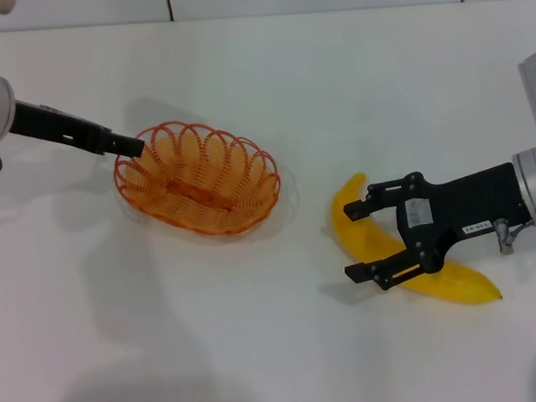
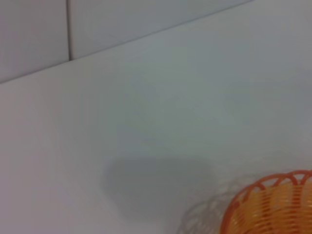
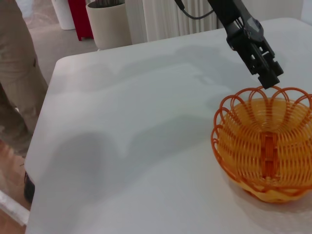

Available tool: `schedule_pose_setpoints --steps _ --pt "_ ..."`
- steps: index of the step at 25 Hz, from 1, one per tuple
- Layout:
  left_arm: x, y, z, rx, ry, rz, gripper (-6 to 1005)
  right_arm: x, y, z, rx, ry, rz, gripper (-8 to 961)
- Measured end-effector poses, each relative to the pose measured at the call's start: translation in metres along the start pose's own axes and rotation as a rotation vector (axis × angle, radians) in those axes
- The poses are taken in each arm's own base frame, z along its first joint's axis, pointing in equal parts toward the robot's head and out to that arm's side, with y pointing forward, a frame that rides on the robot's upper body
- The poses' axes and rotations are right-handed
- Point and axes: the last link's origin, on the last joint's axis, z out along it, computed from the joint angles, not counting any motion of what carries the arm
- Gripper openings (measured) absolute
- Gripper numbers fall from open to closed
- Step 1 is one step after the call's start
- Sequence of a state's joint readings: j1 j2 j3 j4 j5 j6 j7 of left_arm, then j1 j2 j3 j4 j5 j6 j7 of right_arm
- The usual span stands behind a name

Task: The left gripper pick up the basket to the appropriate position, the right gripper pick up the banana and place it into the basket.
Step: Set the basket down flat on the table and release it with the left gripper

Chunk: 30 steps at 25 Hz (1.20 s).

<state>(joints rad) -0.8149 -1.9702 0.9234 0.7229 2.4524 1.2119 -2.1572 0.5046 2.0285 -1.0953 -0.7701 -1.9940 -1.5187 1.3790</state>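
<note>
White counter (image 1: 260, 349) under everything. Orange basket (image 1: 197, 176) on the left, left gripper (image 1: 128, 144) at its far-left rim, jaws still part open. Yellow banana (image 1: 382, 248) on the right, lying far-left to near-right, beneath the spread jaws of the right gripper (image 1: 363, 240)

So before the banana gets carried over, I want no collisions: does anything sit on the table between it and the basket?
Nothing visible: only bare white table lies between the banana and the basket.
</note>
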Motion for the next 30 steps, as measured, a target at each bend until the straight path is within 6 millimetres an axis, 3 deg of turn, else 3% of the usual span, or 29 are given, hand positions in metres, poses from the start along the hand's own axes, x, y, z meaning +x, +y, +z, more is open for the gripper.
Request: schedule_pose_setpoints --steps 30 --pt "-0.003 0.008 0.024 0.007 -0.024 0.036 604 -0.002 -0.001 0.001 -0.003 0.0 0.004 876"
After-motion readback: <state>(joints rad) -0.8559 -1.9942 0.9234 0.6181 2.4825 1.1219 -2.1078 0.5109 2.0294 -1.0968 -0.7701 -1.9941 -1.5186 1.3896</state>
